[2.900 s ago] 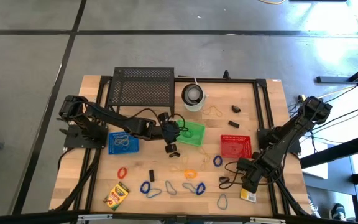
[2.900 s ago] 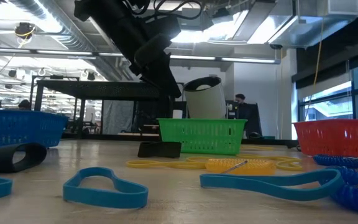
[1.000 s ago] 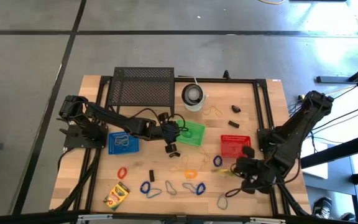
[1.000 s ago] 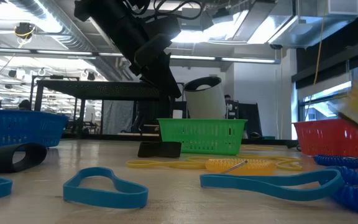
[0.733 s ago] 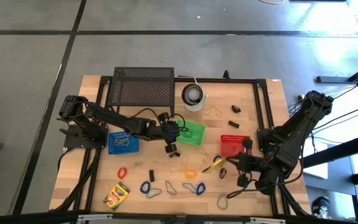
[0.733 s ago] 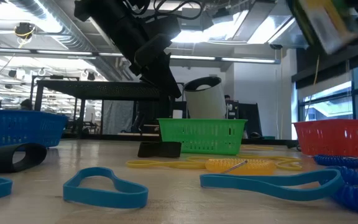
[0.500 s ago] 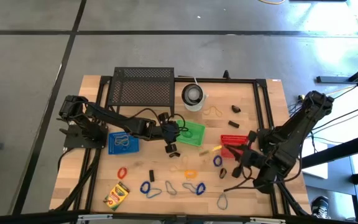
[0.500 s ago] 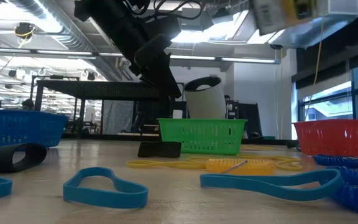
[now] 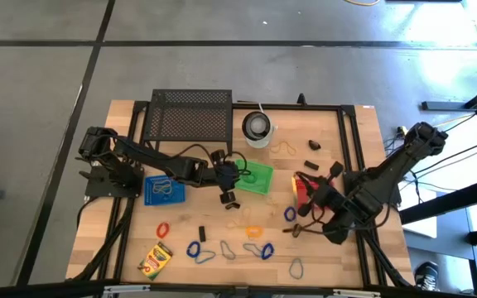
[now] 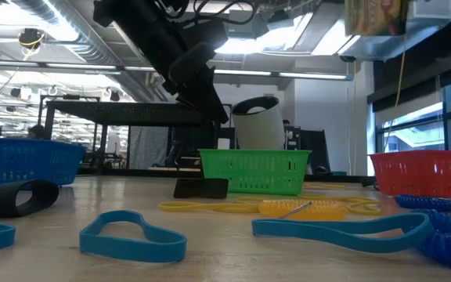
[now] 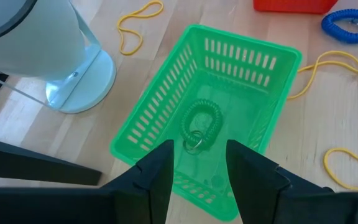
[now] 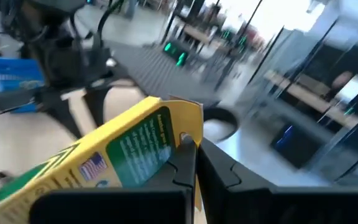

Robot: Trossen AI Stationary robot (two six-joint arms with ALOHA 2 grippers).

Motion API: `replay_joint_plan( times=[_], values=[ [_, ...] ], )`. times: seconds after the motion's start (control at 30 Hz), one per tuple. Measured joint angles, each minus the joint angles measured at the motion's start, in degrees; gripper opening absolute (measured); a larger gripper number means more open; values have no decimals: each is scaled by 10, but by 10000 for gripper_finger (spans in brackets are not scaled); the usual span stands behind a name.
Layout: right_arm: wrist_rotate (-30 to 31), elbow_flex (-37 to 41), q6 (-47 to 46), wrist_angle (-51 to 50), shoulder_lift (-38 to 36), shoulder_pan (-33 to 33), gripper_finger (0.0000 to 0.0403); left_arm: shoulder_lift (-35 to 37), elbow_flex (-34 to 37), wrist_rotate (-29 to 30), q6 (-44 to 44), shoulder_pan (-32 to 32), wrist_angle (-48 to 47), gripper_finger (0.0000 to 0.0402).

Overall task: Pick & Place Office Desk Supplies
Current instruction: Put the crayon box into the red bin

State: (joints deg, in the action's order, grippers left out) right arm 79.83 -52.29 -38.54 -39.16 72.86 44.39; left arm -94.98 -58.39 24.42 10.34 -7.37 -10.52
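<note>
Crayon box (image 12: 114,155) aloft, pinched in right gripper (image 12: 191,146) above red basket (image 9: 305,199). Advice: keep level, centre over basket, lower before release. Left gripper (image 11: 197,163) spread, hovering over green basket (image 11: 166,130).

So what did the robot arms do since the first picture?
The right gripper picked up a crayon box from the table's front right corner, lifted it and carried it toward the red basket. It is shut on the box, high above the table. The left gripper stayed open above the green basket. The other crayon box and the loose loops did not move.
</note>
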Motion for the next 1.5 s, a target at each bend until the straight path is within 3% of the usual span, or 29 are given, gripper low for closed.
replay_joint_plan(
  times=[0.57, 0.8, 1.07, 1.5],
  values=[
    [-328, 0, -93, -40, 0, -14, 9, 0, 0, -1, -28, 0, 0, 141],
    [-380, -28, -262, -206, 0, -14, 9, 0, 0, -1, -56, 0, 0, 141],
    [-480, -37, -388, -391, 0, -10, 9, 0, 0, -1, -56, 0, 0, 141],
    [-440, -38, -404, -423, 0, -11, 9, 0, 0, -1, -56, 0, 0, 141]
  ],
)
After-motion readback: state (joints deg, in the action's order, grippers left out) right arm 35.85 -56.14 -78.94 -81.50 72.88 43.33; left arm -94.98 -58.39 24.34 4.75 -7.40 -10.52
